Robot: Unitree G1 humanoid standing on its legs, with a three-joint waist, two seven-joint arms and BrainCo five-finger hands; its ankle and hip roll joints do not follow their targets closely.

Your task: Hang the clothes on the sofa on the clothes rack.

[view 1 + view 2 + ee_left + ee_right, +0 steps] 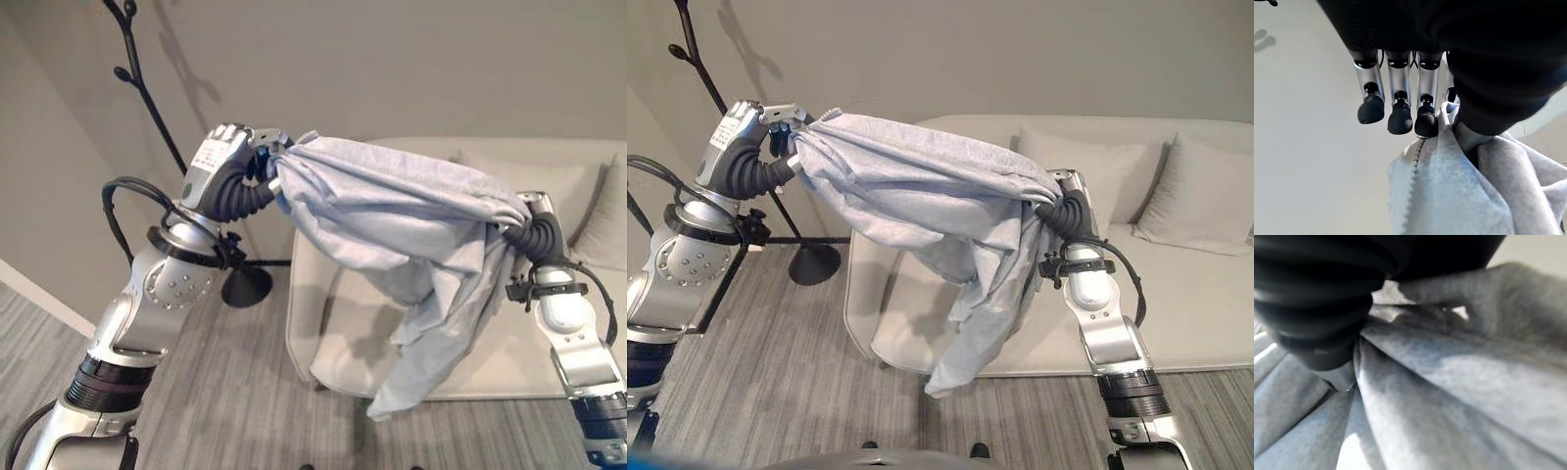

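A light grey garment (392, 215) hangs in the air, stretched between my two hands above the cream sofa (1205, 294), with its loose end drooping toward the seat's front edge. My left hand (230, 147) is raised at upper left, with its fingers (1400, 115) and thumb curled on one bunched corner. My right hand (1065, 201) is at the other end, where the folds (1449, 382) gather tightly into it. The black branched clothes rack (137, 69) stands just left of and behind my left hand, its round base (245, 287) on the floor.
Two pale cushions (1205, 196) lean on the sofa's back at the right. A plain wall is close behind the rack. Grey striped carpet (794, 372) spreads in front of the sofa.
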